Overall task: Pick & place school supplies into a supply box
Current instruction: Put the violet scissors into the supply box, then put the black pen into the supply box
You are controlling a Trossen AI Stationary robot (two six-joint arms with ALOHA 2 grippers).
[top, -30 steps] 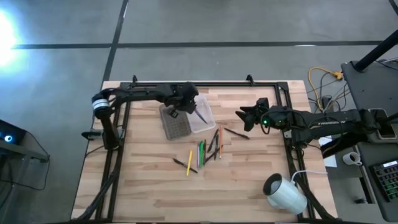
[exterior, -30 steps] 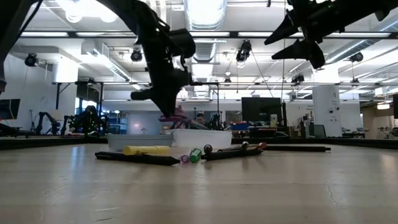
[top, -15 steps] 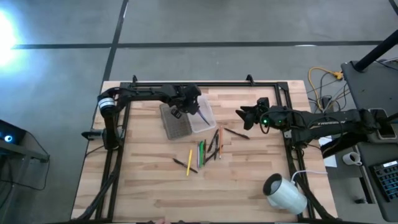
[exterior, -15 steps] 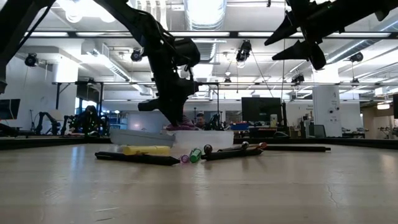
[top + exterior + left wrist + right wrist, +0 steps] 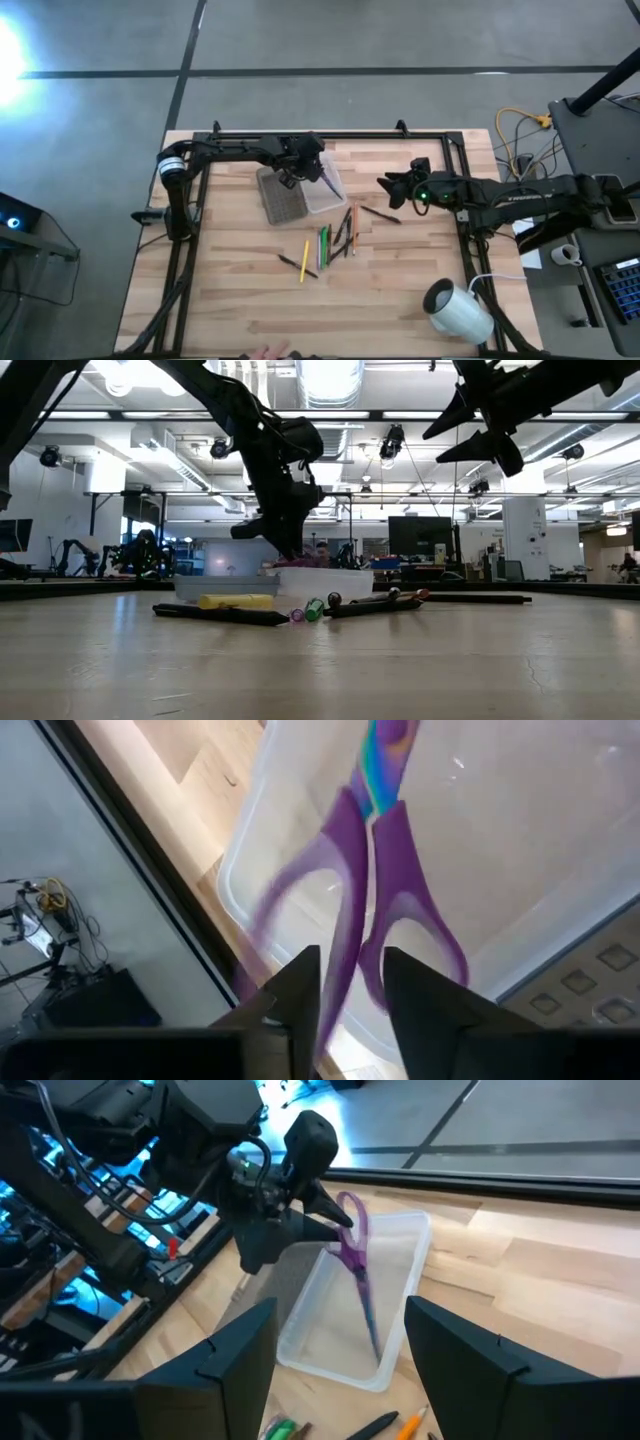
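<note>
I'm watching the left gripper [image 5: 303, 166] hovering over the clear supply box [image 5: 322, 187] at the table's far side, its fingers [image 5: 300, 990] parting around the purple scissors [image 5: 368, 890]; the blades are pointing down into the box, and I cannot tell whether they are gripped. The grey lid [image 5: 281, 197] is lying just left of the box. Pens and pencils [image 5: 330, 241] are lying nearer, mid-table. The right gripper [image 5: 388, 187] is waiting half open, right of the box.
</note>
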